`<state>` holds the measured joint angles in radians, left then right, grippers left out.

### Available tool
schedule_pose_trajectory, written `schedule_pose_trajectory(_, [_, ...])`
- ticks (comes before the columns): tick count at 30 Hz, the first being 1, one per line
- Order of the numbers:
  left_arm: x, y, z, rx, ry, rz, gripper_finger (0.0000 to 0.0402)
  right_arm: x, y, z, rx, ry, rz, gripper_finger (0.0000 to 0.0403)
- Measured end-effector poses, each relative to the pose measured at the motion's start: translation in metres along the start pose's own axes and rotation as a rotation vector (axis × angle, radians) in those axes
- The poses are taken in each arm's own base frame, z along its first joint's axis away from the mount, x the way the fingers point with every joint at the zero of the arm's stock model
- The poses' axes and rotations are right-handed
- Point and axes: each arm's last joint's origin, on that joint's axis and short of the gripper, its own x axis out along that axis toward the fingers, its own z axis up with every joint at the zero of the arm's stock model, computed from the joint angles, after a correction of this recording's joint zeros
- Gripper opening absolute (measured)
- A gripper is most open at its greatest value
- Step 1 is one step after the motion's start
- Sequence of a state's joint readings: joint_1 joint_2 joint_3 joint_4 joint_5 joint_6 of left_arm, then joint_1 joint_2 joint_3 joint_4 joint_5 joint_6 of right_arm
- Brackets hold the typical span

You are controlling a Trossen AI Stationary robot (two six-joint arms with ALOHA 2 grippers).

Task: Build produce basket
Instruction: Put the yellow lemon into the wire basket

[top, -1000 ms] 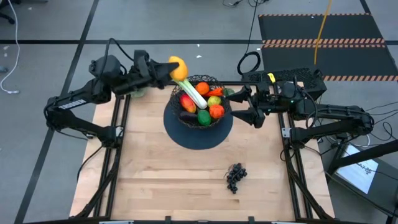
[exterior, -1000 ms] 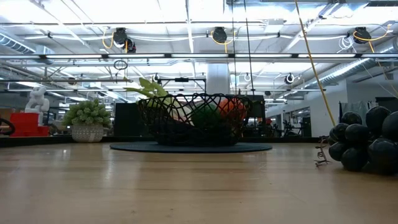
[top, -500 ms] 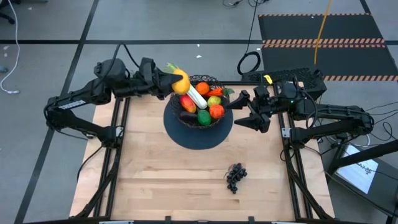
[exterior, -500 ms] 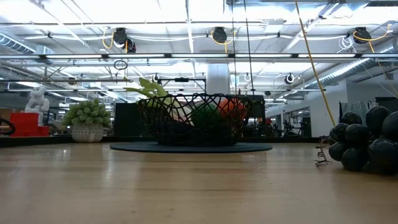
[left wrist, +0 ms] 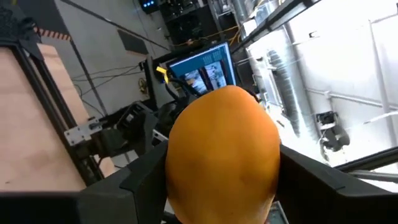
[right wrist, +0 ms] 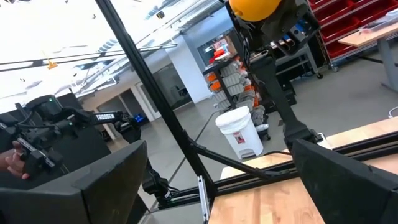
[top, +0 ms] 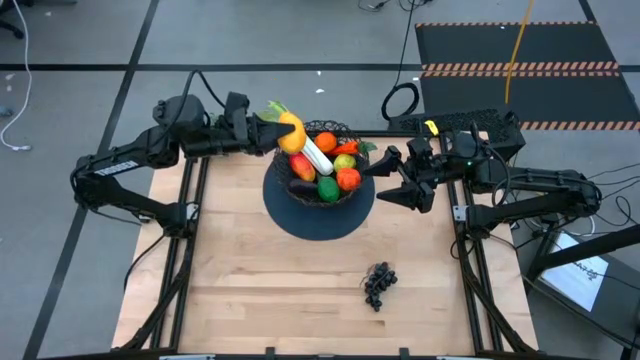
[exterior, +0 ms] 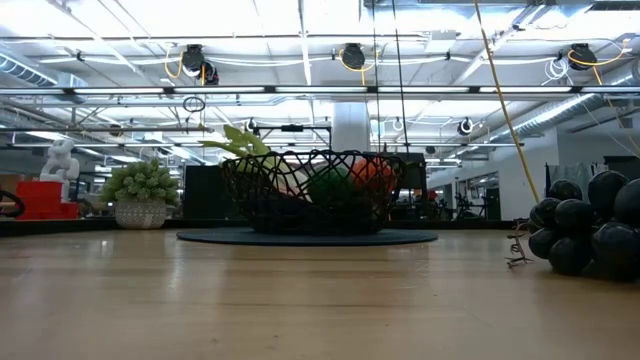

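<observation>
The black wire basket [top: 352,196] stands on a flat dark round mat [top: 318,222] at the table's far middle. It holds produce: a green-white leek [top: 315,155], an orange [top: 326,141], red pieces and a green one [top: 327,188]. My left gripper [top: 277,132] is shut on an orange-yellow fruit [top: 290,131], high over the basket's far left rim. My right gripper [top: 383,177] stands open just right of the basket, with nothing between its fingers. Dark grapes [top: 378,283] lie on the table near the front right. My left gripper pinches the orange-yellow fruit by its two opposite sides [left wrist: 180,168] between its two fingers [left wrist: 140,183]. The fingers come level from the table's left. The fruit is lifted clear, above the basket's rim, and bulges out past the fingertips.
In the low view the basket [exterior: 315,190] and mat [exterior: 305,237] stand mid-table, with the grapes [exterior: 585,225] close at the right. A leafy clump in a pale pot [exterior: 140,195] stands at the far left. Bare wood [top: 260,280] lies in front of the mat.
My left gripper has tipped down and carried the orange-yellow fruit a little nearer the basket, from beyond its far left rim to over that rim, then held still. My right gripper has turned a little at the wrist beside the basket, staying open.
</observation>
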<state>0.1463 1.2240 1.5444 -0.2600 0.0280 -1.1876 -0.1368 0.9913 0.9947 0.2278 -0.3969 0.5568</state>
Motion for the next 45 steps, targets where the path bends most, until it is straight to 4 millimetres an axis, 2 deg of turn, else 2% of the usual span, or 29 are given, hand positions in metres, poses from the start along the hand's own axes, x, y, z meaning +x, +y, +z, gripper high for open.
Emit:
schedule_pose_trajectory(8, [0.000, 0.000, 0.000, 0.143, -0.001, -0.001, 0.0246, 0.000, -0.001, -0.001, 0.003, 0.010, -0.015, 0.0393])
schedule_pose_trajectory(18, [0.000, 0.000, 0.000, 0.413, -0.002, -0.002, 0.0246, -0.001, -0.009, -0.008, 0.045, 0.026, -0.164, 0.0393])
schedule_pose_trajectory(37, [0.000, 0.000, 0.000, 1.268, -0.003, 0.000, 0.0246, -0.003, -0.015, -0.004, 0.096, -0.118, -0.385, 0.0393])
schedule_pose_trajectory(45, [0.000, 0.000, 0.000, 1.633, -0.003, 0.000, 0.0246, -0.003, -0.019, -0.004, 0.180, -0.197, -0.488, 0.0393])
